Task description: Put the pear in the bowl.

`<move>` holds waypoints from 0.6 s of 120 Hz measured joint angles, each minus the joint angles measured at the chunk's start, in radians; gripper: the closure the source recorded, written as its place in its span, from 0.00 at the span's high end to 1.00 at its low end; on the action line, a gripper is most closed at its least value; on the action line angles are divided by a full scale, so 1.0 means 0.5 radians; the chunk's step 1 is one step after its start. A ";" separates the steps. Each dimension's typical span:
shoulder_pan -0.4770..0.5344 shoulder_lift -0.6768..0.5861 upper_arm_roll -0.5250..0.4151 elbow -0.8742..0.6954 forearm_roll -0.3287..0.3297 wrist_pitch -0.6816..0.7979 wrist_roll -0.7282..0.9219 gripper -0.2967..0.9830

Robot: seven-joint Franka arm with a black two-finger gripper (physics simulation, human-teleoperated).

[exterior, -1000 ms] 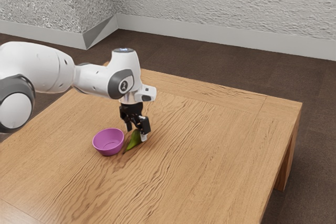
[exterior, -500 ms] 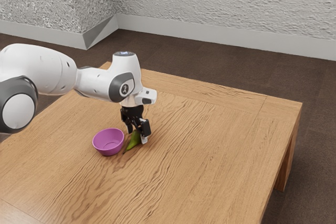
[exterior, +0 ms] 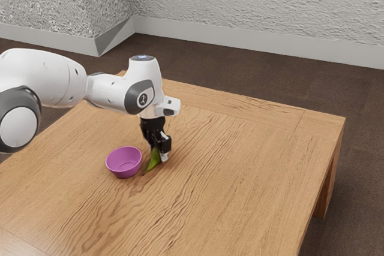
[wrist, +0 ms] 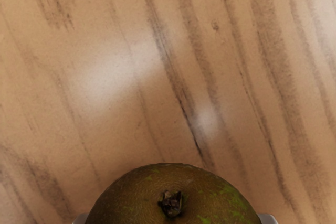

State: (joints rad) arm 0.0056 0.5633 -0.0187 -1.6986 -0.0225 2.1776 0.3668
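The black gripper (exterior: 158,153) points down at the table, its two fingers closed in on the green pear (exterior: 153,159) from both sides. The pear's narrow end slants down toward the bowl side; whether it touches the wood cannot be told. Close beside it, toward the exterior view's left, stands the upright magenta bowl (exterior: 125,163) with nothing in it. In the wrist view the pear (wrist: 173,198) shows its brownish-green blunt end with a dark blossom scar, and pale tips of the gripper (wrist: 174,219) press at its two sides.
The wooden table (exterior: 240,166) extends around the bowl and pear, its far corner toward the exterior view's right. A textured wall (exterior: 258,4) rises beyond the dark floor.
The hand dipped slightly, then came back up a little. Its fingers have drawn together onto the pear, which has hardly shifted. The bowl has stayed put.
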 joint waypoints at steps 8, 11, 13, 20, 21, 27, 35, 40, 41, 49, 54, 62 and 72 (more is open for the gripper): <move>-0.010 -0.019 0.000 0.000 0.013 0.003 -0.006 0.43; -0.013 -0.032 0.000 0.000 0.018 0.004 -0.008 0.42; -0.017 -0.042 0.001 -0.001 0.023 0.005 -0.010 0.42; -0.032 -0.094 0.002 -0.004 0.042 0.007 -0.017 0.40; -0.034 -0.103 0.003 -0.004 0.046 0.007 -0.018 0.40; -0.043 -0.158 0.004 -0.007 0.074 0.009 -0.026 0.39; -0.051 -0.224 0.009 -0.012 0.105 0.010 -0.036 0.38; -0.056 -0.266 0.012 -0.016 0.120 0.011 -0.042 0.37; -0.057 -0.274 0.014 -0.017 0.124 0.011 -0.044 0.37; -0.065 -0.325 0.031 -0.031 0.149 0.012 -0.054 0.36; -0.065 -0.352 0.055 -0.051 0.159 0.011 -0.061 0.36; -0.055 -0.385 0.097 -0.096 0.170 0.010 -0.070 0.36; -0.042 -0.414 0.135 -0.136 0.177 0.006 -0.081 0.36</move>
State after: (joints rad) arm -0.0154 0.3563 0.0488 -1.7667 0.0661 2.1808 0.3263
